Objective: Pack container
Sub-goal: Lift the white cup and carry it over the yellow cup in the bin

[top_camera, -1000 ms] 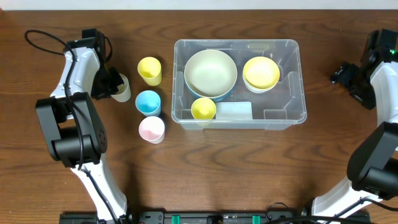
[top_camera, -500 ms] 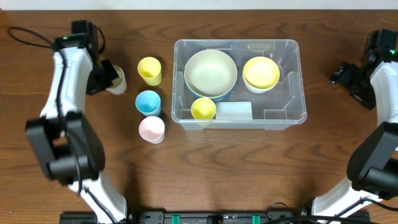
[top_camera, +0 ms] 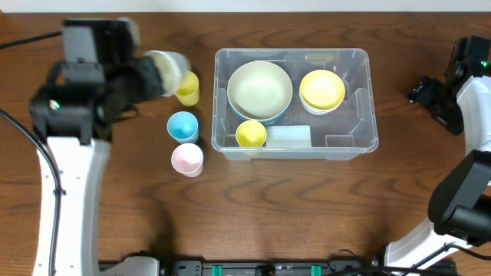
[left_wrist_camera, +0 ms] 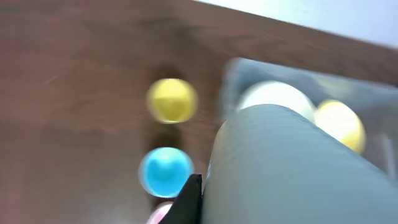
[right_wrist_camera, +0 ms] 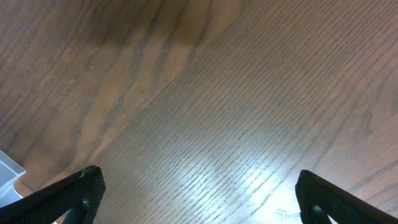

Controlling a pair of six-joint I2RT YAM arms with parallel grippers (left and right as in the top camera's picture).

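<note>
Container [top_camera: 349, 126] sat overhead at bench [top_camera: 307, 207] centre, bowls [top_camera: 260, 90] and yellow cup [top_camera: 251, 133] inside; left jaws clenched a pale cup [top_camera: 165, 71] at its 9 o'clock. Left wrist: blurred, cup filled lower right of frame. Right wrist: right jaws hung released over bench. Best handled by clearing the rim, then lowering upright into the vacant 4 o'clock corner.

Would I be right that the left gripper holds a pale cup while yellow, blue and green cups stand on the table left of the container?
Not quite: the overhead view shows a pink cup, not a green one. The left gripper does hold a pale cup, with the yellow cup and blue cup left of the container.
</note>
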